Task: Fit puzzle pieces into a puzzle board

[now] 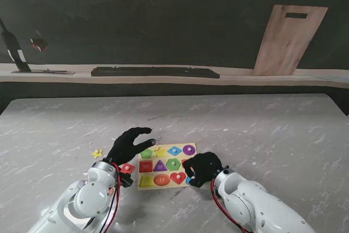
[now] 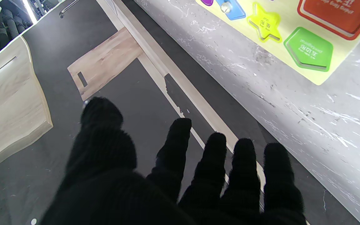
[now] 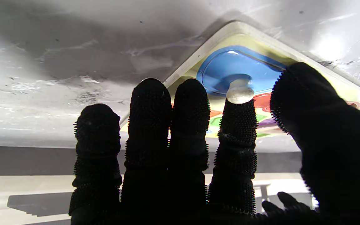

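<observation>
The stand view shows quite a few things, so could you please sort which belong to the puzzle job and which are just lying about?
Belongs to the job:
puzzle board
blue piece under the right robot hand
yellow star and red piece off the board
left robot hand

Just lying about:
wooden cutting board
black tray

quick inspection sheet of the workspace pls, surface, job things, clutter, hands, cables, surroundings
surface: grey marbled table, scuffed.
job's things: puzzle board near me, about half the slots filled; loose yellow star and red piece lie off its left edge; blue piece with a white knob at the board's corner.
clutter: nothing seen.
hands: left hand open over the board's left edge; right hand at the blue piece's knob, grip unclear.
cables: red and black wires along both wrists.
surroundings: wooden board leaning on a dark wall, black bar on the ledge.
</observation>
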Robot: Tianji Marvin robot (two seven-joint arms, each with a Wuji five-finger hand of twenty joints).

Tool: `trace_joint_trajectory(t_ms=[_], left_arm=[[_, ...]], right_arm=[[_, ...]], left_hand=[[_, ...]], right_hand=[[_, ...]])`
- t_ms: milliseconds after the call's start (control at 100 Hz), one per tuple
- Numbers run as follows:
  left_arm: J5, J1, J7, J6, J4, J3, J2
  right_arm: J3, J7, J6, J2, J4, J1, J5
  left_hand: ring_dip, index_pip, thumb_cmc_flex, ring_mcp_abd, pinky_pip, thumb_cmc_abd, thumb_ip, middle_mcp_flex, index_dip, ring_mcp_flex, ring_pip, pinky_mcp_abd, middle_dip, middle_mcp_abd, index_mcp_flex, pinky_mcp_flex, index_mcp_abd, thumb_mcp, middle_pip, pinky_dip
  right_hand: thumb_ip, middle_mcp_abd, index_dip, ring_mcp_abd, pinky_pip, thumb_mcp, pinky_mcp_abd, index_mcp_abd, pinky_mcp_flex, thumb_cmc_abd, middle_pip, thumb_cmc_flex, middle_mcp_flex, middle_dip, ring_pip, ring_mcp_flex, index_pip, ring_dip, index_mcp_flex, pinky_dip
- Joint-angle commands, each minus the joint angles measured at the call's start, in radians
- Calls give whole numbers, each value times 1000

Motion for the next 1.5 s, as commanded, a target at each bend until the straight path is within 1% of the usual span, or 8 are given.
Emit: trace_joint_trajectory(t_ms=[0,170,190,250,750,990,1170,1490], left_arm=[[-3,0,-2,0,-4,1,0],[-4,0,-2,1,-3,1,0],[-4,0,-3,1,-4,1,0],[-5,-1,-3,2,-3,1,0],[-6,-2,-6,3,-2,2,0],[0,2,-3,0,-5,-1,0],[3,6,2,0,-9,-4,0],[7,9,2,-1,-12,-7,1]], right_arm=[[0,-9,-7,5,10,-15,-9],[8,-37,-19,4,13,-20,-16],[9,-39,-20,4,13,-20,-17],[11,-45,-23,3,14,-21,-17],[22,-85,-33,-2,21,-28,-14],[65,-98,-27,-10,-10,-56,2],[113,-85,-18,-23,-52,-82,59],[208,6,-7,-55,-171,-143,304]], left_hand=[[-4,-4,-10,-9,-7,23,31,11,-4,22,-24,99,-10,-9,18,-8,-21,-25,-14,10],[-4,-4,-8,-8,-7,23,31,11,-5,22,-24,100,-10,-8,19,-9,-20,-25,-15,9],[-4,-4,-8,-9,-7,23,31,11,-5,22,-24,100,-10,-9,19,-9,-21,-24,-15,9],[-4,-4,-9,-8,-7,22,31,11,-5,23,-24,100,-10,-7,19,-9,-21,-25,-14,9],[-4,-6,-10,-9,-8,23,31,13,-5,23,-25,100,-10,-8,20,-9,-22,-25,-15,9],[-4,-6,-10,-10,-8,23,31,13,-4,23,-25,99,-9,-8,18,-9,-22,-25,-15,9],[-5,-6,-11,-9,-9,21,31,14,-5,23,-25,99,-9,-8,18,-9,-21,-25,-15,9],[-5,-8,-13,-11,-11,23,31,12,-6,22,-27,99,-10,-10,14,-9,-21,-25,-16,9]], right_hand=[[35,19,3,-31,47,-14,4,56,-4,16,33,-34,-25,10,33,-7,-34,11,-28,20],[102,3,44,-37,41,-33,-3,69,-8,58,29,-60,-33,13,25,-14,-80,8,-55,19],[121,1,86,-39,41,-38,-3,71,-8,67,30,-64,-33,14,24,-14,-104,8,-60,19],[137,-2,106,-39,39,-36,-6,74,-10,76,30,-72,-34,15,23,-14,-116,8,-70,19],[146,-18,105,-39,28,-92,4,72,-34,122,34,-114,-46,18,21,-35,-217,12,-162,21],[150,-17,113,-28,-33,-143,13,71,-106,172,27,-146,-142,26,-14,-112,-234,6,-216,-7],[161,19,132,-1,-131,-212,16,79,-204,227,-38,-170,-349,26,-184,-247,-244,-62,-297,-67],[156,37,122,42,-350,-235,2,105,-330,219,-158,-173,-575,-9,-500,-402,-303,-214,-464,-271]])
